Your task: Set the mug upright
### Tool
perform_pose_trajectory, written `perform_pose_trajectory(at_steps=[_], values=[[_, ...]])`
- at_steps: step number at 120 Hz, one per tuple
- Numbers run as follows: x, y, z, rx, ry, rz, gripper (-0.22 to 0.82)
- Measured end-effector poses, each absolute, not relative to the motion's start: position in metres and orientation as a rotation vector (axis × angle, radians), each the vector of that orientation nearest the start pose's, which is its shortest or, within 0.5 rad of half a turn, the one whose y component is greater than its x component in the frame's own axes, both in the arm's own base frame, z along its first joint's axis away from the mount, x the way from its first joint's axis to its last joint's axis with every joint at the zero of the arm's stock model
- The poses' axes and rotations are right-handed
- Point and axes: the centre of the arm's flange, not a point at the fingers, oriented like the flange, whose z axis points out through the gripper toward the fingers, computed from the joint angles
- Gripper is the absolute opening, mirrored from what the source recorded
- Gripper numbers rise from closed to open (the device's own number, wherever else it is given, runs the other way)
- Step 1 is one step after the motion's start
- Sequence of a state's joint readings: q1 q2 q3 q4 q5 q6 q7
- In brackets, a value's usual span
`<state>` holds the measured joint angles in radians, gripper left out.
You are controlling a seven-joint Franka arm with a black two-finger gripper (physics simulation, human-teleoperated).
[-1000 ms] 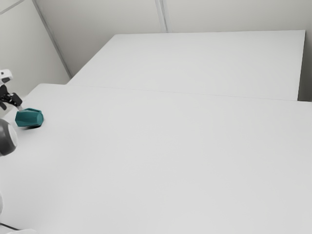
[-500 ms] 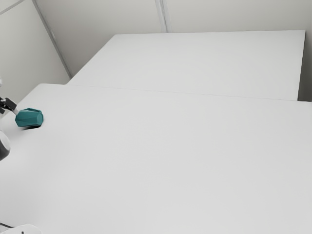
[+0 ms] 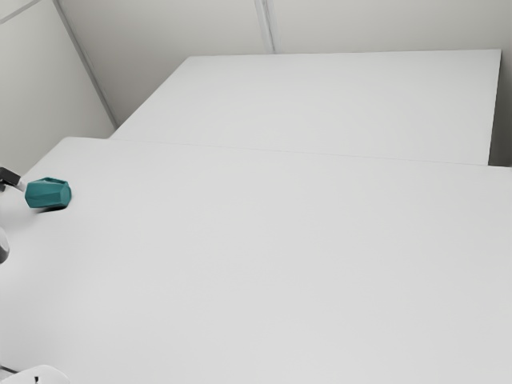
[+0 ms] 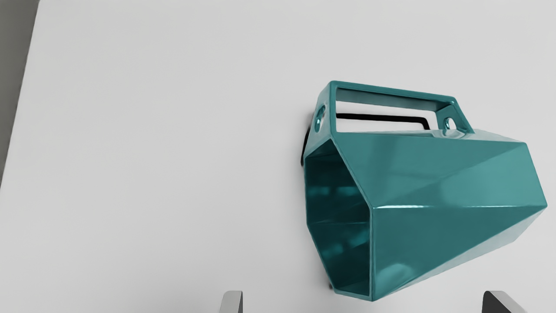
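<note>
Teal mug [image 3: 50, 194] lying on its side on the white desk [image 3: 280, 256], the end effector [image 3: 19, 185] open close beside it.
At the exterior view's left edge, upper half, the end effector reaches in by the mug; in the wrist view its two fingertips stand well apart with nothing gripped. The mug's open mouth [image 4: 339, 217] shows its dark inside, and its angular handle [image 4: 393, 90] is on the side away from the fingertips.

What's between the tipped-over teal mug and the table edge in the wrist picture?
Bare white tabletop: the wrist view shows no object between the mug and that edge.
</note>
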<state>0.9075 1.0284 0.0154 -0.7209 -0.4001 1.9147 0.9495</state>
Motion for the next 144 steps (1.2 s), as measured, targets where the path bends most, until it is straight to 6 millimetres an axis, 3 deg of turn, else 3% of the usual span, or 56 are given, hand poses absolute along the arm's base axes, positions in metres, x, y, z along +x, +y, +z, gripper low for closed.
perform_pose_trajectory(at_steps=[40,84,114,144], values=[[0.502,0.640,0.327,-3.214,-0.098,-0.838,0.60],[0.499,0.639,0.325,-3.241,-0.024,-0.999,0.60],[0.488,0.646,0.306,-3.263,-0.013,-1.100,0.60],[0.480,0.649,0.300,-3.268,0.029,-1.190,0.60]])
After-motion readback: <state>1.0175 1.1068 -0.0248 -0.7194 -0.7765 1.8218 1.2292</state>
